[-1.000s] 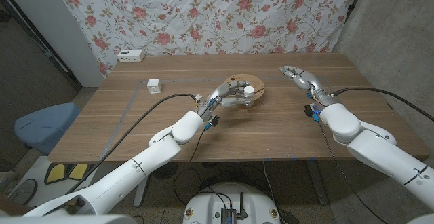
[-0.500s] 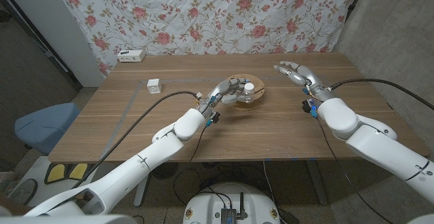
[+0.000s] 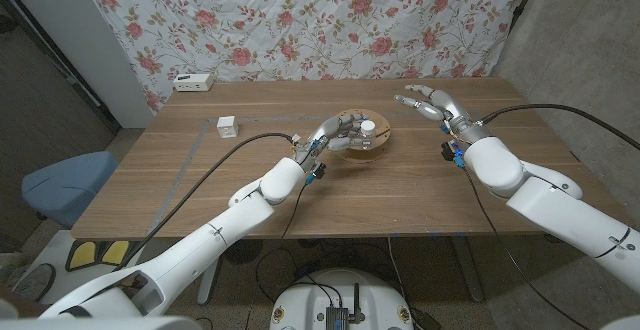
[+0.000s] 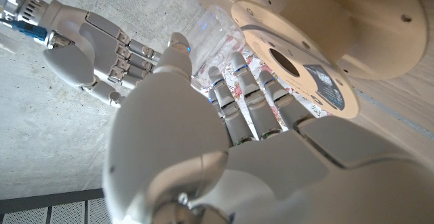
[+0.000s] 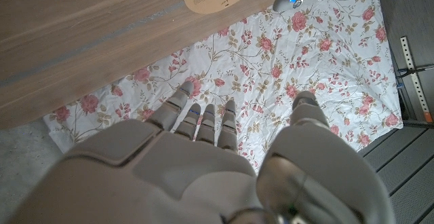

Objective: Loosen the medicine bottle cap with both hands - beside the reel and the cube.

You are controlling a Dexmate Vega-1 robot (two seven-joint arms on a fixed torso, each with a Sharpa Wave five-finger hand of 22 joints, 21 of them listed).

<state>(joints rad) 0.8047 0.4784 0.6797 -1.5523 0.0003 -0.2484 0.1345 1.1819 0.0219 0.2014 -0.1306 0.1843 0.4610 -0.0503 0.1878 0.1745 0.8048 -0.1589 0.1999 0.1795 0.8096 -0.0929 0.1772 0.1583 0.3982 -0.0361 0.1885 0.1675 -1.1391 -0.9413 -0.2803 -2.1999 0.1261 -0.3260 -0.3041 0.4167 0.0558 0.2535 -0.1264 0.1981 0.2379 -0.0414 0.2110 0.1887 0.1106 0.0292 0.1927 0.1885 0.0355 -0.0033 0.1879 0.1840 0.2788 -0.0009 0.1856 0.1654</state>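
gripping bottle (image 3: pixel 367 133) — left hand (image 3: pixel 340 133); right hand (image 3: pixel 425 104) spread

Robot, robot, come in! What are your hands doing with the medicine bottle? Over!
Left hand grips medicine bottle on the reel. Right hand open, in the air, apart from the bottle. Nothing between them. Cube far off. Over.

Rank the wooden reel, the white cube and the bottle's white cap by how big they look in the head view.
1. wooden reel, clearly largest.
2. white cube.
3. bottle cap, held at the reel by the left hand.
Cube and cap look close in size, so their order is unsure.
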